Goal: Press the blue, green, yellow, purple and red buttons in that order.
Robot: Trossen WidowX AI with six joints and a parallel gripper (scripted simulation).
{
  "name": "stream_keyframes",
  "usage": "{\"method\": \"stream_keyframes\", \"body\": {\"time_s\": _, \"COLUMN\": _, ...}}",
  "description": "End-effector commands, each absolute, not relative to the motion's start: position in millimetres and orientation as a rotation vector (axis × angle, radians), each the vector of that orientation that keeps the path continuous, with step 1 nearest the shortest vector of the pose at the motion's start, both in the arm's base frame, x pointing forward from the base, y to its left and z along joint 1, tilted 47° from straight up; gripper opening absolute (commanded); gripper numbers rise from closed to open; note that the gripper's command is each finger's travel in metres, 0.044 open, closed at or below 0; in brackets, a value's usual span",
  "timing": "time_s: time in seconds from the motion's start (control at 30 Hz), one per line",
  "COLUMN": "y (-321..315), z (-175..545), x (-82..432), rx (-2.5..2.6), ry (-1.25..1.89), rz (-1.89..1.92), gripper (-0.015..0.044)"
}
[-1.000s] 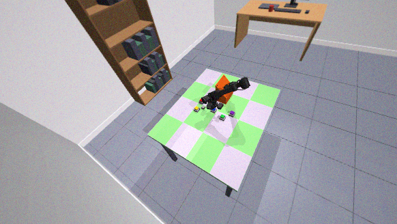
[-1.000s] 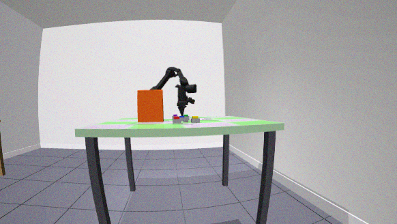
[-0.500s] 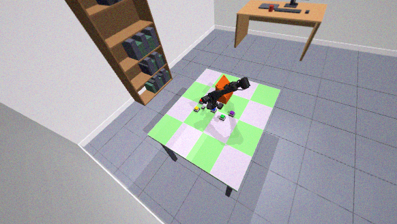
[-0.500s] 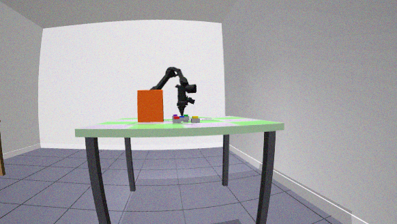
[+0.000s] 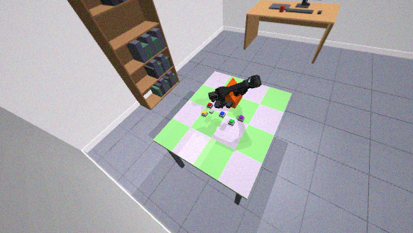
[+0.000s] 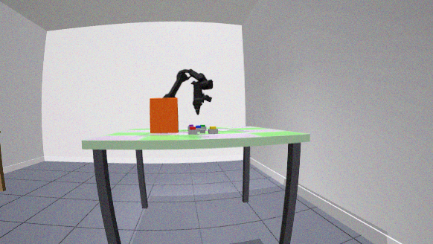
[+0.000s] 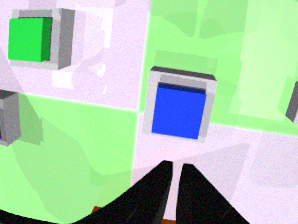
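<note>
My gripper [image 6: 197, 113] [image 7: 176, 171] is shut and empty, pointing down above the table. In the wrist view its fingertips show just below the blue button [image 5: 222, 114] [image 6: 198, 126] [image 7: 179, 111], with a height gap between them in the exterior view. The blue cap stands up in its grey housing. The green button [image 5: 231, 121] [image 6: 202, 126] [image 7: 29, 40] is at the wrist view's upper left. The purple button [image 5: 241, 118] [image 6: 191, 126] is beside green. The yellow button [image 5: 204, 114] [image 6: 213, 128] and red button [image 5: 209, 105] [image 6: 192, 128] are on blue's other side.
A small grey block [image 5: 211, 111] lies between the yellow, red and blue buttons. An orange box [image 5: 233, 84] [image 6: 164, 115] stands by the arm's base. The checkered table [image 5: 248, 177] [image 6: 111, 144] carries everything. A bookshelf and desk stand farther off.
</note>
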State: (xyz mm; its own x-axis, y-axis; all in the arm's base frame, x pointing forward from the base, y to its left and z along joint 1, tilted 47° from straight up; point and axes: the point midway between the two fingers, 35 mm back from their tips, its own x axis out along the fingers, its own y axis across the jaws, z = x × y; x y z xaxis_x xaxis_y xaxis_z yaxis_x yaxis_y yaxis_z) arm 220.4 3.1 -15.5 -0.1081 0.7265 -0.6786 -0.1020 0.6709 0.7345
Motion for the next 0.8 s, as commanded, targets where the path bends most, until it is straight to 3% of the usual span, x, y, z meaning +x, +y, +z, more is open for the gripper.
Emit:
{"method": "stream_keyframes", "body": {"time_s": 0.0, "y": -10, "z": -2, "x": 224, "rx": 0.526, "ry": 1.522, "rz": 0.762, "gripper": 0.002}}
{"method": "stream_keyframes", "body": {"time_s": 0.13, "y": -4, "z": 5, "x": 228, "rx": 0.523, "ry": 1.523, "rz": 0.757, "gripper": 0.002}}
{"method": "stream_keyframes", "body": {"time_s": 0.4, "y": 75, "z": 85, "x": 249, "rx": 0.53, "ry": 1.52, "rz": 0.766, "gripper": 0.002}}
{"method": "stream_keyframes", "body": {"time_s": 0.77, "y": 121, "z": 44, "x": 243, "rx": 0.532, "ry": 1.519, "rz": 0.769, "gripper": 0.002}}
